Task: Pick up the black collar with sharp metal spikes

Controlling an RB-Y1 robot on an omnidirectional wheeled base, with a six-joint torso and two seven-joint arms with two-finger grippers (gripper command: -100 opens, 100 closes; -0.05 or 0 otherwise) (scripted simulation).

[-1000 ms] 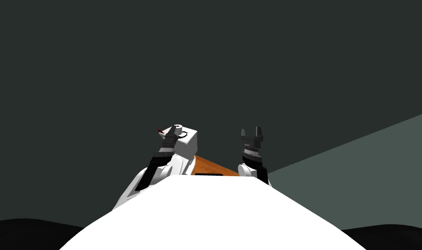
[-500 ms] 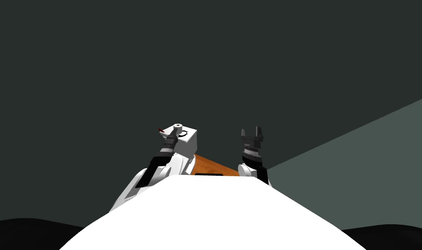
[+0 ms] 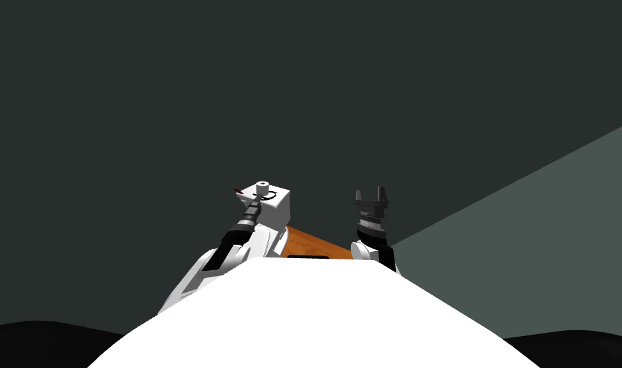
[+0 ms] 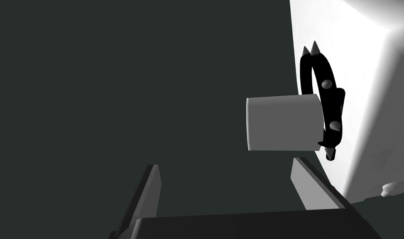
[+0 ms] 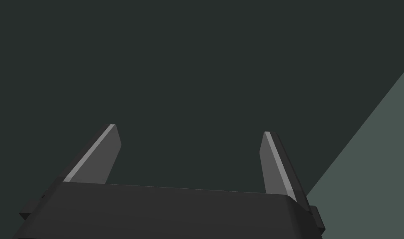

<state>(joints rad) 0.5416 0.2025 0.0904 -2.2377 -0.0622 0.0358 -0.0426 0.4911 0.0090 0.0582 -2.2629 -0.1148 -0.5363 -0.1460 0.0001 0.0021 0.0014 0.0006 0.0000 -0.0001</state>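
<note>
The black collar (image 4: 327, 95) with grey metal spikes lies on top of a white block (image 4: 363, 62). A grey cylinder (image 4: 284, 123) stands on the same top between the collar and my hand and hides part of it. My left gripper (image 4: 226, 164) is open a short way from the cylinder, with nothing between its fingers. From the head, the collar (image 3: 272, 195) is a thin black ring on the white block (image 3: 277, 211), at the foot of the cylinder (image 3: 262, 188), with my left gripper (image 3: 256, 200) at the block's near edge. My right gripper (image 3: 373, 193) hangs open to the right, also open in its wrist view (image 5: 189, 129).
A small red thing (image 3: 238, 191) lies at the block's left edge. An orange surface (image 3: 309, 243) shows low beside the block. A small pale thing (image 4: 394, 189) sits at the block's side. A dark grey plane lies behind everything, with a paler grey plane (image 3: 559, 211) on the right.
The paler plane on the right has grown upward, so my view has turned. My left forearm has shifted slightly along the block's edge. The right arm has kept its pose.
</note>
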